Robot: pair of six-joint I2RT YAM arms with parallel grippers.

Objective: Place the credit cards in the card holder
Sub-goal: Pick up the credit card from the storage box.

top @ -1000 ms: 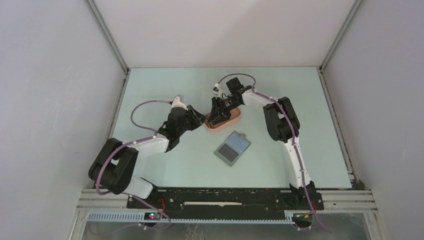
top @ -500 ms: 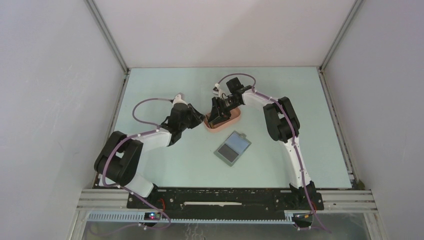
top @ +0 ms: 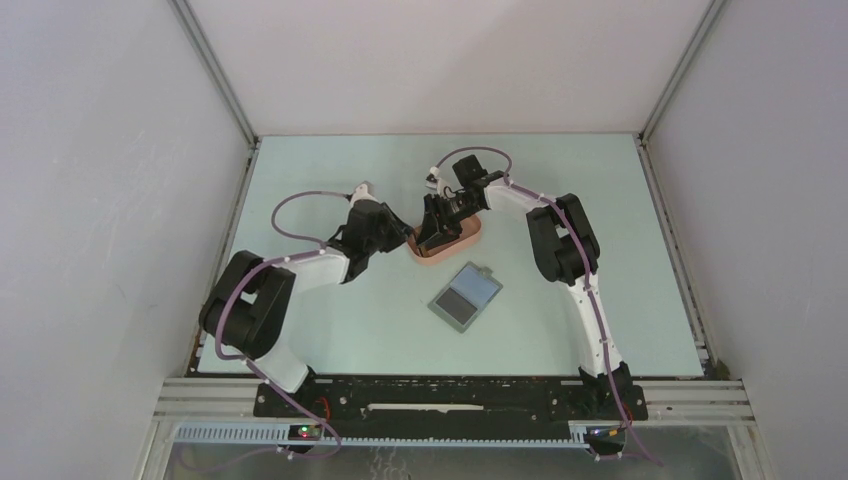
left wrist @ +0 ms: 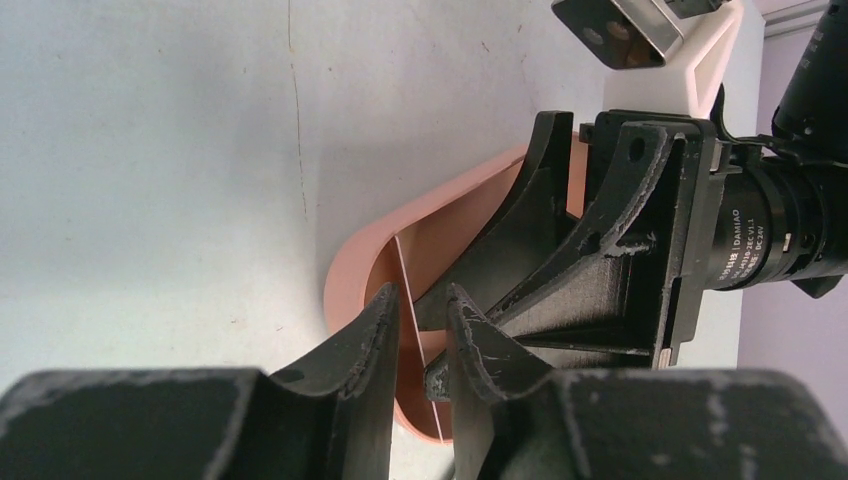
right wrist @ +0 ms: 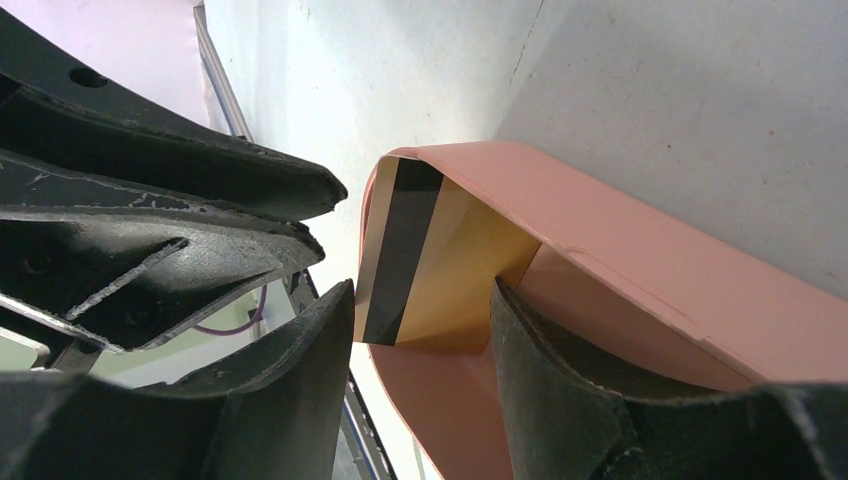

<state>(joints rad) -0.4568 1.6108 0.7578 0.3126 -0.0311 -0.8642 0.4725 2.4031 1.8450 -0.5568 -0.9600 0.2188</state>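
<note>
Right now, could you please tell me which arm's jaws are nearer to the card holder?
Right. The right arm has its jaws in the pink tray, just beyond the card holder; the left arm has its jaws at the tray's left end, farther off.

Pale green table [top: 360, 340], plain white walls [top: 110, 200], aluminium corner posts [top: 217, 70], soft even light
</note>
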